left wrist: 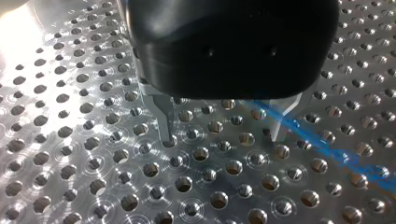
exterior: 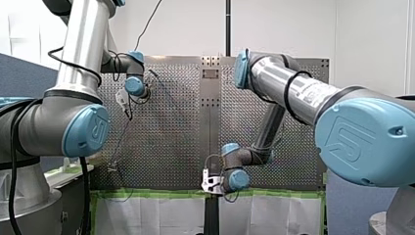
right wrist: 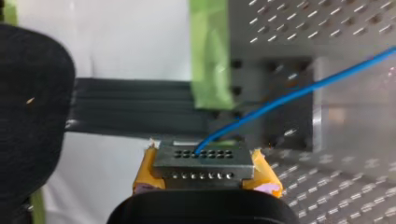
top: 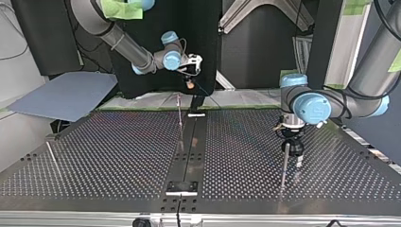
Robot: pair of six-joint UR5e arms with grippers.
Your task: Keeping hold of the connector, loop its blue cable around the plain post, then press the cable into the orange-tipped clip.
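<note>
In the right wrist view a grey metal connector (right wrist: pixel 203 163) with rows of small holes sits between the yellow pads (right wrist: pixel 144 175) of my right gripper (right wrist: pixel 203 170), which is shut on it. The blue cable (right wrist: pixel 280 98) leaves the connector's face and runs out over the perforated plate. The top view places my right gripper (top: pixel 191 64) above the table's far edge. My left gripper (left wrist: pixel 222 130) hangs just over the plate, open, its metal fingers (left wrist: pixel 164 123) wide apart with nothing between them. A blurred stretch of blue cable (left wrist: pixel 327 147) lies beside one finger. In the top view my left gripper (top: pixel 292 144) is right by a thin upright post (top: pixel 284 165).
Another thin post (top: pixel 180 116) stands near the centre seam of the perforated table (top: pixel 118 156), and a third rod (top: pixel 53 156) leans at the top view's left. Green tape (right wrist: pixel 210 56) lines the table's edge, with a grey sheet (top: pixel 66 97) beyond it.
</note>
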